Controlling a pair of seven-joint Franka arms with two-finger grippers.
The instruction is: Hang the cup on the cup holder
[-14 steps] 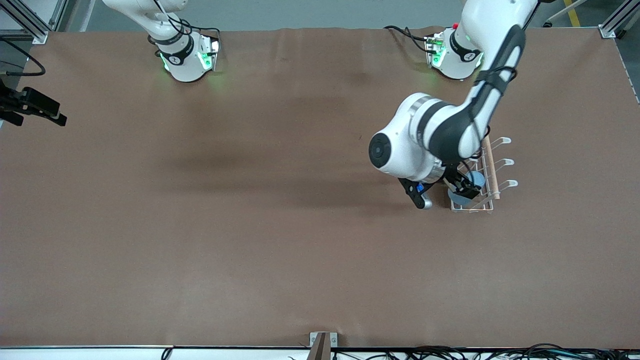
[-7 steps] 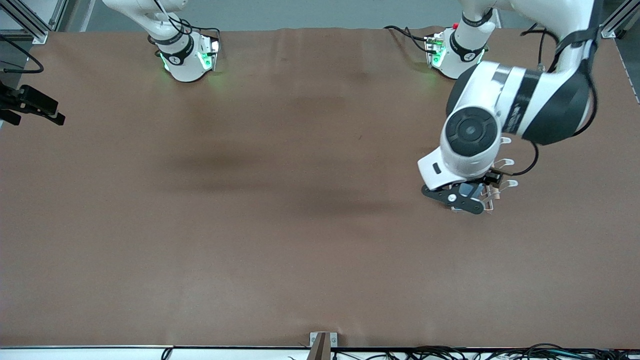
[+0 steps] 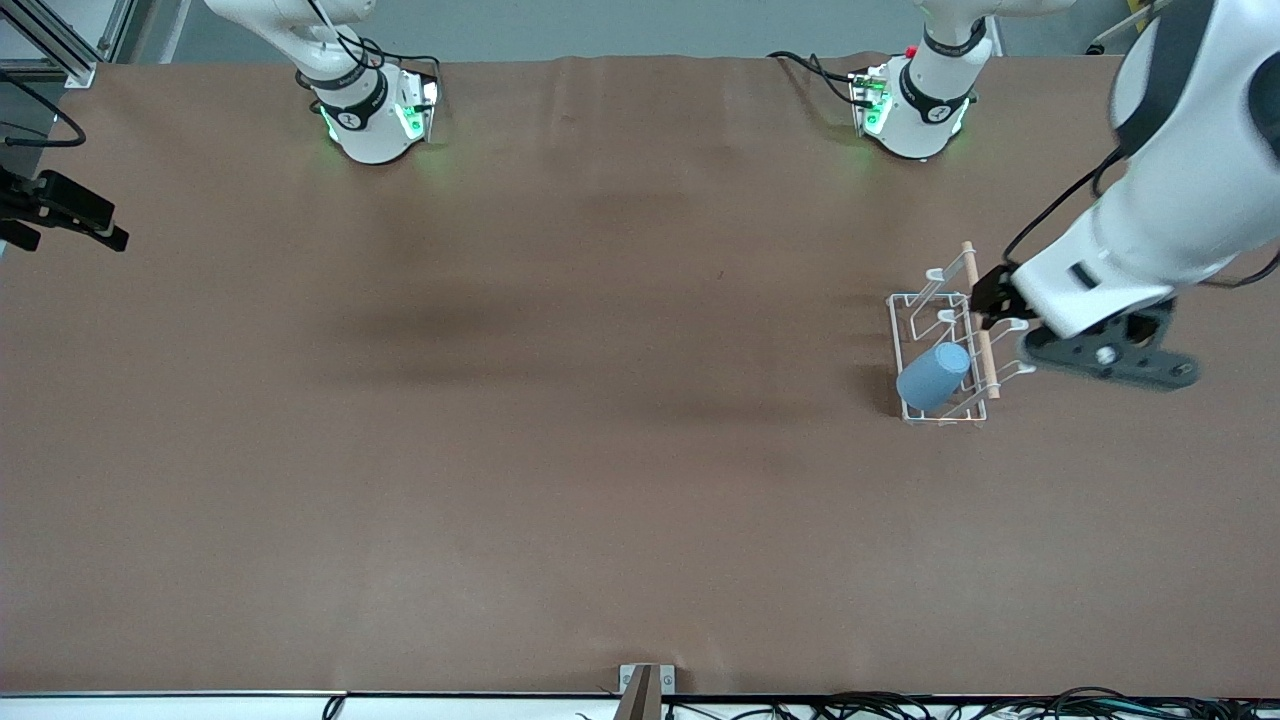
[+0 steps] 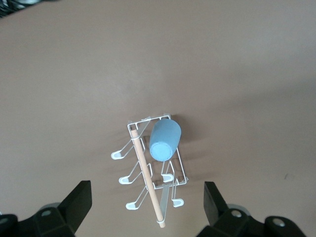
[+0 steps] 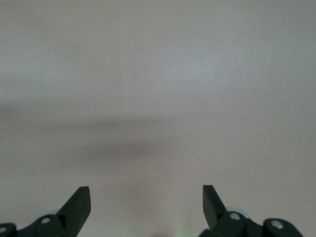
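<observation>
The light blue cup (image 3: pixel 933 375) hangs tilted, mouth down, on a prong of the white wire cup holder (image 3: pixel 972 275), which stands toward the left arm's end of the table. My left gripper (image 3: pixel 1108 362) is open and empty, up in the air beside the holder, toward the table's end. In the left wrist view the cup (image 4: pixel 165 139) and the holder (image 4: pixel 146 177) lie well below my open left gripper (image 4: pixel 147 207). My right gripper (image 5: pixel 146 205) is open and empty over bare brown table; it is at the left edge of the front view and that arm waits.
The two arm bases stand at the table's robot-side edge, the right arm's base (image 3: pixel 370 110) and the left arm's base (image 3: pixel 915 105). My black right gripper is in the air at the right arm's end. A metal bracket (image 3: pixel 645 685) is at the camera-side edge.
My left gripper has let go of the cup, risen and swung away from the holder toward the table's end. The cup stays on the prong.
</observation>
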